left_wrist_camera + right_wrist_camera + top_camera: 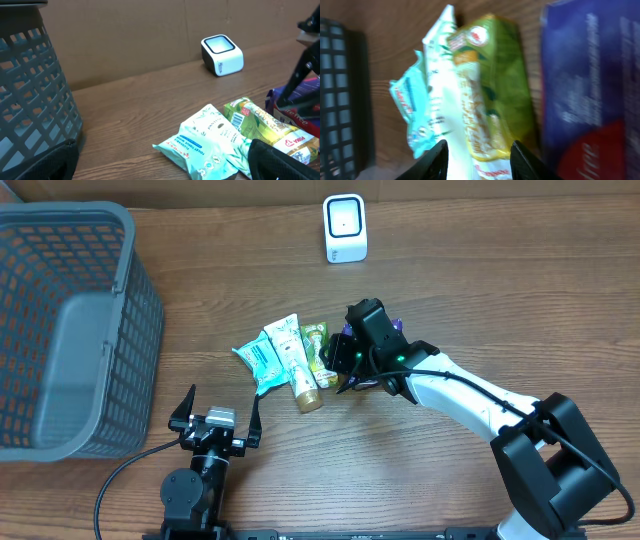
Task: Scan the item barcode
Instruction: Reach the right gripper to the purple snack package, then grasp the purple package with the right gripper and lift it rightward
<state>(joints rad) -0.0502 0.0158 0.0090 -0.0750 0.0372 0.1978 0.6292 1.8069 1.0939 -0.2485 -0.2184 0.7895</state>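
Right pincer (479, 159) part-open astride the green-yellow foil packet (490, 85) lying on the wooden bench (520, 280); grip uncertain. Approach step, I judge. Next: secure the purple pack, lift, turn barcode toward the white box scanner (344, 228).

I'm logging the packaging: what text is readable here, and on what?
"TOILET TISSUE": teal wipes pack, remainder too small.
"ence": purple pack, word's start hidden.
Green pack: barcode only; print too small.
White scanner: side label too small.
Right wrist view: all blurred.
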